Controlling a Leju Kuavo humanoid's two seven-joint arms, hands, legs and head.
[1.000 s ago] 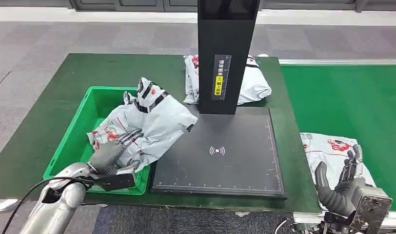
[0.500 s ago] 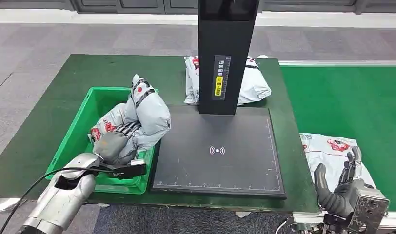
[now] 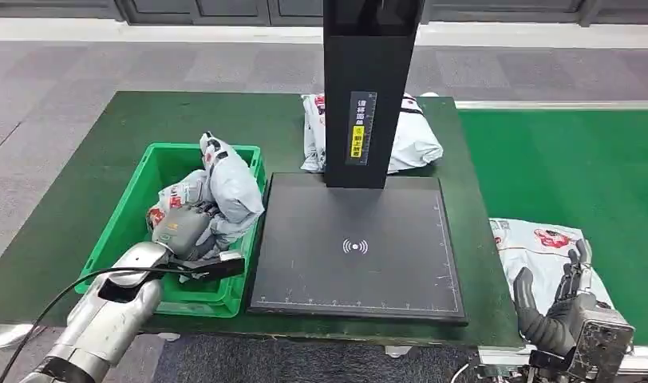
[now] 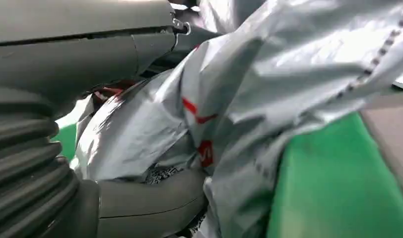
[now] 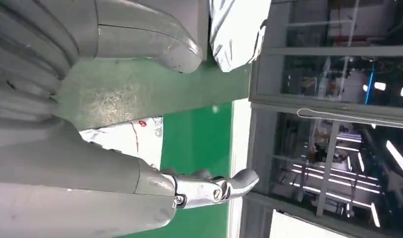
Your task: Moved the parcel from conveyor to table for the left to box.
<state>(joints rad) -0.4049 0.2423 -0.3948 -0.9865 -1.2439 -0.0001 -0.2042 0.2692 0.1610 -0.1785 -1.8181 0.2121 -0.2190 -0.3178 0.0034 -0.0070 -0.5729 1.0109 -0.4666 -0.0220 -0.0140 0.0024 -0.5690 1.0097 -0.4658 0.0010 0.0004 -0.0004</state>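
Parcel [image 3: 217,195] and left hand [image 3: 181,231] have moved a little further down into the green box [image 3: 117,231] over the last second; the hand still grips the crumpled bag, so release remains. Right hand [image 3: 564,307] hovers open-fingered over another bag [image 3: 540,243] on the conveyor [image 3: 576,159].

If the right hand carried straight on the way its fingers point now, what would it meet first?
Most likely the white parcel on the green conveyor belt. In the head view the right hand is open, fingers pointing up and forward, right at that parcel's near edge. Its height above the parcel is unclear, so it might pass just over it.
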